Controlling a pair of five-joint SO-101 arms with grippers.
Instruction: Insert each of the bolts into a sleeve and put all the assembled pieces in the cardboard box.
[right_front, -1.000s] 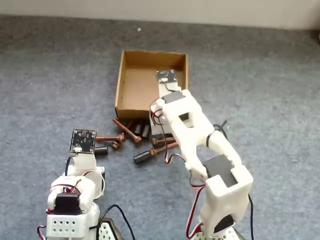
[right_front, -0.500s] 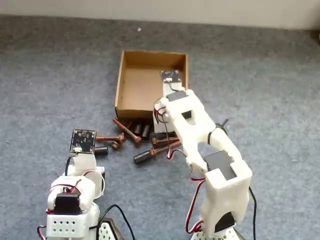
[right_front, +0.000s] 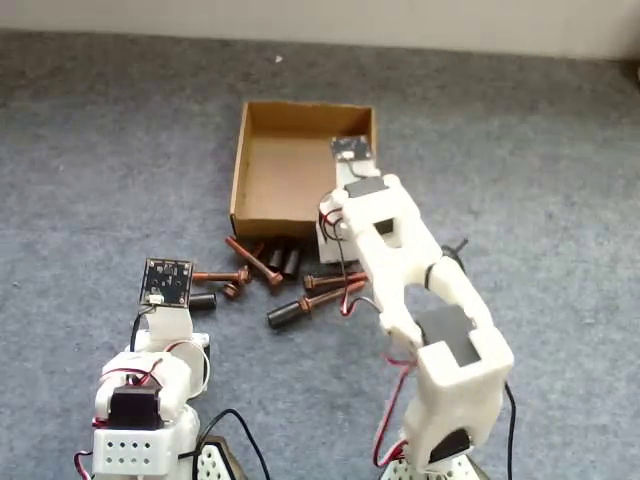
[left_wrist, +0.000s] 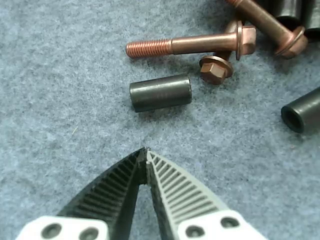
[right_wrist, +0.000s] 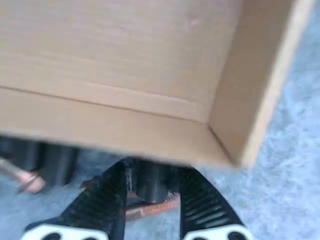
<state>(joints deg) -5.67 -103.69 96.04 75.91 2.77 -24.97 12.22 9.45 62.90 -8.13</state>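
Observation:
The cardboard box (right_front: 238, 170) stands open at mid-table, and its near wall (right_wrist: 125, 125) and a corner fill the right wrist view. My right gripper (right_wrist: 152, 171) hovers at that near right corner, shut on a black sleeve (right_wrist: 150, 186) with a copper shaft (right_wrist: 150, 210) just under it. Copper bolts (right_front: 250, 260) and black sleeves (right_front: 283, 260) lie scattered in front of the box. My left gripper (left_wrist: 146, 152) is shut and empty, its tips a short way from a lying black sleeve (left_wrist: 161, 93) and a bolt (left_wrist: 190, 44).
A sleeve with a bolt at its end lies between the arms. More bolts (right_front: 330, 282) lie under the right arm (right_front: 385, 230). Another sleeve end (left_wrist: 301, 111) and bolt heads (left_wrist: 216, 70) lie beyond the left gripper. Grey carpet (right_front: 520, 180) surrounds everything.
The right arm has swung to the right along the box's near wall toward its right corner. The left arm has not moved.

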